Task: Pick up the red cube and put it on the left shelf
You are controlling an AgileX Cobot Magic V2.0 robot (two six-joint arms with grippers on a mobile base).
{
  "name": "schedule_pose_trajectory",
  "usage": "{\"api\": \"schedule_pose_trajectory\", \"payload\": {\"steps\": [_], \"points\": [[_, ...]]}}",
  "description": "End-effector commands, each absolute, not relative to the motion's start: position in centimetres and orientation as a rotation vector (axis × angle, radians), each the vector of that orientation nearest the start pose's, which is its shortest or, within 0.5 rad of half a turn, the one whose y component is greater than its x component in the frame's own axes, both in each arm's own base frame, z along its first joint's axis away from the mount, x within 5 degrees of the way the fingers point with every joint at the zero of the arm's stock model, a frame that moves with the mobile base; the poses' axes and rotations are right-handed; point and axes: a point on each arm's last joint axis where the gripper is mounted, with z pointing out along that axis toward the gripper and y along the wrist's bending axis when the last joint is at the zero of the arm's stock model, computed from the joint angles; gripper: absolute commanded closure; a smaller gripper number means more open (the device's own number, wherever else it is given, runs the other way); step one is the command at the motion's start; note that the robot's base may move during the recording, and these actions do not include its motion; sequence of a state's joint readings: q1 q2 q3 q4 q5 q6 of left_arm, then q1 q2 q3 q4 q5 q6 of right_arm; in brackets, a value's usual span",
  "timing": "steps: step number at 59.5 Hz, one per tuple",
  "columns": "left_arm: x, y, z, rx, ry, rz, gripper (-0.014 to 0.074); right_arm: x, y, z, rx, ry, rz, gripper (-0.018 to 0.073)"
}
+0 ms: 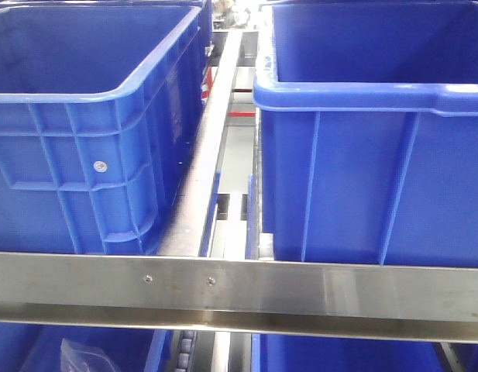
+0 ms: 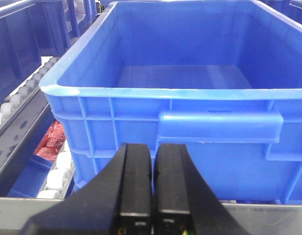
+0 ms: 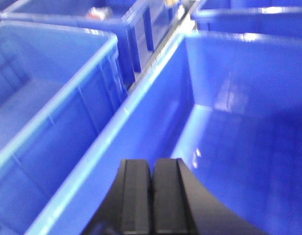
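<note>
The left shelf is a steel rack whose flat front rail (image 1: 239, 291) runs below two large blue crates, one left (image 1: 84, 132) and one right (image 1: 378, 155). No red cube shows clearly in any view. My left gripper (image 2: 154, 147) is shut and empty, just in front of the near wall of an empty blue crate (image 2: 190, 122). My right gripper (image 3: 152, 162) is shut and empty, above the left rim of an empty blue crate (image 3: 239, 137). Neither gripper shows in the front view.
A red crinkled thing (image 2: 52, 142) lies on a lower level left of the crate, beside white rollers (image 2: 58, 174); what it is I cannot tell. A steel divider (image 1: 215, 116) runs between the crates. More blue crates (image 3: 43, 98) stand around. A clear bag (image 1: 84, 355) lies below the rail.
</note>
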State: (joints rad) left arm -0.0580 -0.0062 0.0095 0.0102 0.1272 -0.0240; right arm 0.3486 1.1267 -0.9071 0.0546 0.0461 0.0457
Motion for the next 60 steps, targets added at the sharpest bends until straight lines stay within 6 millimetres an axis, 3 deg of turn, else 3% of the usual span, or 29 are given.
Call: {"api": "schedule_pose_trajectory", "payload": {"steps": [1, 15, 25, 43, 60], "points": [[5.6, -0.4, 20.0, 0.034, 1.535, -0.065, 0.0495, 23.6, 8.4, 39.5, -0.202, 1.579, 0.333, 0.0494], [5.6, -0.4, 20.0, 0.034, 1.535, -0.065, 0.0495, 22.0, 6.1, 40.5, -0.140, 1.534, 0.282, 0.0494], [5.6, -0.4, 20.0, 0.034, 1.535, -0.065, 0.0495, 19.3, 3.8, 39.6, -0.081, 1.518, 0.224, 0.0494], [5.6, -0.4, 20.0, 0.034, 1.535, -0.065, 0.0495, 13.0, 0.7, 35.1, 0.022, 1.496, 0.114, 0.0494], [5.6, -0.4, 20.0, 0.034, 1.535, -0.065, 0.0495, 8.3, 0.0, 30.1, 0.039, 1.445, 0.049, 0.0494]]}}
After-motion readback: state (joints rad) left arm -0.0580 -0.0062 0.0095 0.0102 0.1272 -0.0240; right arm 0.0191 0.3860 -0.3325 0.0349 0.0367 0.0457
